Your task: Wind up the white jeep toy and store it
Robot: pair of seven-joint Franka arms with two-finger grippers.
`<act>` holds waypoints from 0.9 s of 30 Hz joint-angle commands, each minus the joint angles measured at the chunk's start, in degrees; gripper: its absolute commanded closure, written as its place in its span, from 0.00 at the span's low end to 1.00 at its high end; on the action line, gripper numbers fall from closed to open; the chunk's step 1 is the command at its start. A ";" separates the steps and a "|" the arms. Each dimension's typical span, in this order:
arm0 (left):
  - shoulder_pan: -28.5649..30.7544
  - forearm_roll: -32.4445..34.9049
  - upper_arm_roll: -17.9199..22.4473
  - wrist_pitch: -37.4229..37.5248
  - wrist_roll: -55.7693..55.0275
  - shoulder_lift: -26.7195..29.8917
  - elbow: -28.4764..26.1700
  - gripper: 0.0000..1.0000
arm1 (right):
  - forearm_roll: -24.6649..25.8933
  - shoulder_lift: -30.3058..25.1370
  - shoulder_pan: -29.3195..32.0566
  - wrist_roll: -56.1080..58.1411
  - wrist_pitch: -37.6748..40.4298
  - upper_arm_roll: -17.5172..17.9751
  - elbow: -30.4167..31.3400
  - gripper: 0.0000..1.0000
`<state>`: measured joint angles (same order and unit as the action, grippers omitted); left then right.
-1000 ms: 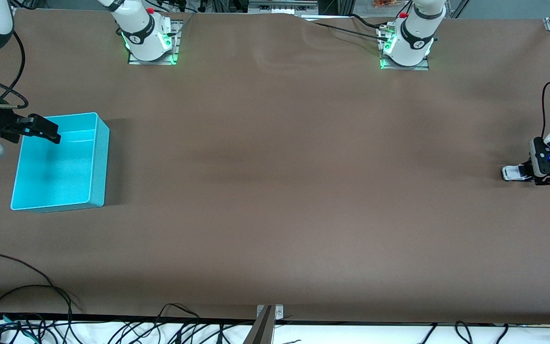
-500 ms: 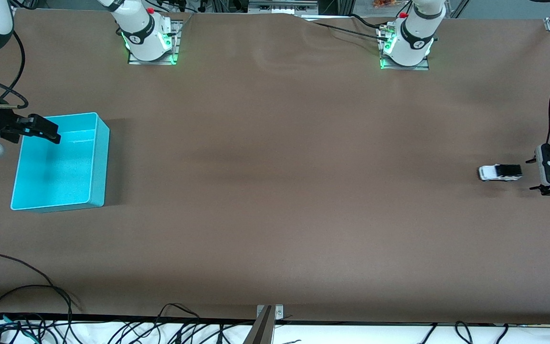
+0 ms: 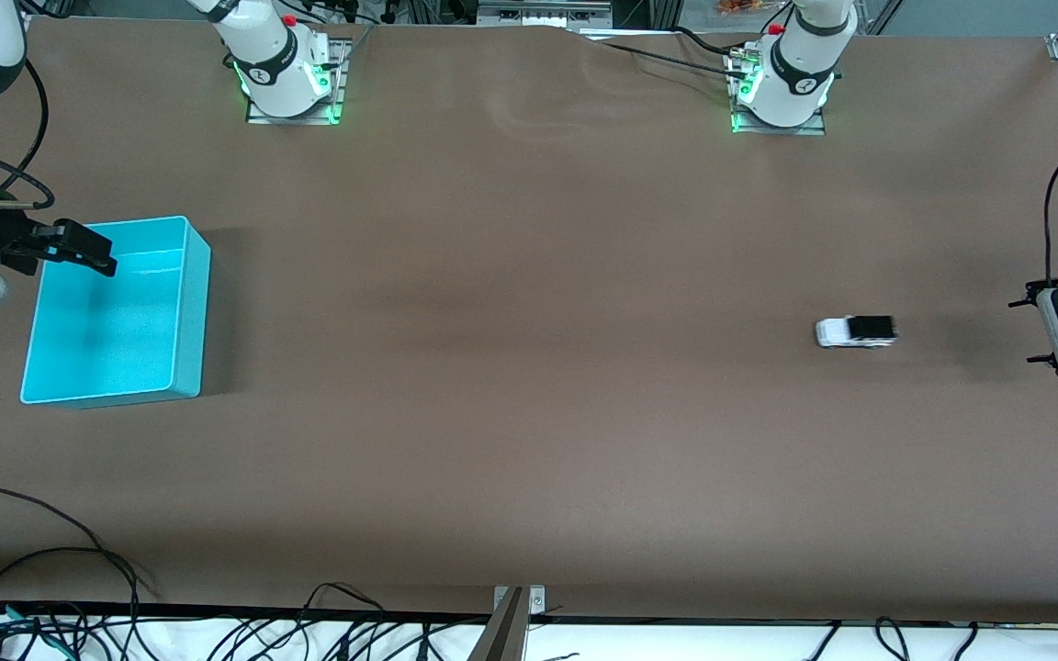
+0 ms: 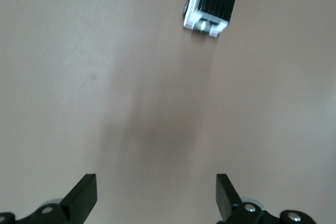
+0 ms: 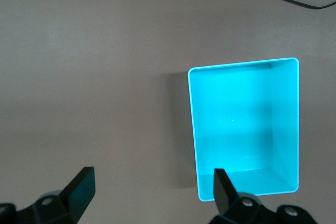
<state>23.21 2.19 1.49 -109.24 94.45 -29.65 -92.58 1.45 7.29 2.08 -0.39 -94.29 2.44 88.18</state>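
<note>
White jeep toy (image 3: 856,331) sits alone on the brown table (image 3: 529,413), toward the left arm's end, with bare cloth all around it. I see its white body and black rear section lying flat on its wheels, its length running along the table from one arm's end toward the other. In the left wrist view the same toy (image 4: 212,1) shows its black roof and white rear edge, well apart from the fingers.

My left gripper (image 3: 1048,335) hangs over the table edge at the left arm's end, near the toy but clear of it. Its fingers (image 4: 84,195) are spread wide with nothing between them.

My right gripper (image 3: 79,248) hovers over the turquoise bin (image 3: 194,312), above the corner nearest the right arm's end of the table. Its fingers (image 5: 81,184) are spread wide too, and they hold nothing. The bin (image 5: 244,129) is an open rectangular box with only its bright floor showing inside. It stands well apart from the toy, at the right arm's end of the table.

Black cables (image 3: 42,569) lie along the table edge nearest the front camera.
</note>
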 commanded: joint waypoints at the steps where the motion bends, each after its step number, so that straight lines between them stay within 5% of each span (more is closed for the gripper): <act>1: -3.86 1.59 0.44 9.21 -11.64 0.39 4.24 0.00 | -0.66 -0.44 0.03 -0.76 -0.90 -0.24 0.85 0.00; 15: -12.48 -0.43 -0.52 18.80 -34.23 2.67 7.94 0.00 | -0.31 0.53 0.12 0.03 -0.98 -0.24 -0.91 0.00; 27: -13.01 -0.43 -9.39 24.86 -60.51 7.59 7.94 0.00 | -0.57 0.44 0.29 0.12 -1.07 -0.24 -0.91 0.00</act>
<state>10.09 2.07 -5.24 -87.03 43.20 -24.79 -84.42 1.45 7.68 2.18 -0.39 -95.32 2.16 87.93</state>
